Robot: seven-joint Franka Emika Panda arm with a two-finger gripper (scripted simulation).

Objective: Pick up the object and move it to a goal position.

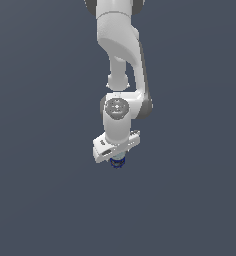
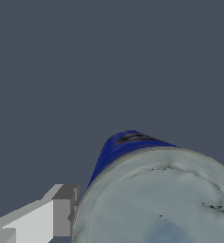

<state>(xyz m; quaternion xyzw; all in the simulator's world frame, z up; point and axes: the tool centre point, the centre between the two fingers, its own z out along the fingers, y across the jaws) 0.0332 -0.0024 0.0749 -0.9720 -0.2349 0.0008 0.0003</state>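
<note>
In the exterior view the white arm hangs straight down over the flat grey floor, and my gripper [image 1: 118, 160] points downward. Only a sliver of the object [image 1: 118, 163], a small deep blue can, shows under the hand. Seen from the wrist, the object [image 2: 156, 199] fills the near corner, with a silvery-grey flat top and a blue wall carrying a dark-and-white label. One grey finger pad [image 2: 64, 211] presses against the can's side. The other finger is outside the picture. The gripper is shut on the can.
A plain dark grey floor [image 1: 40, 200] lies all around. No other object, container or edge shows in either view.
</note>
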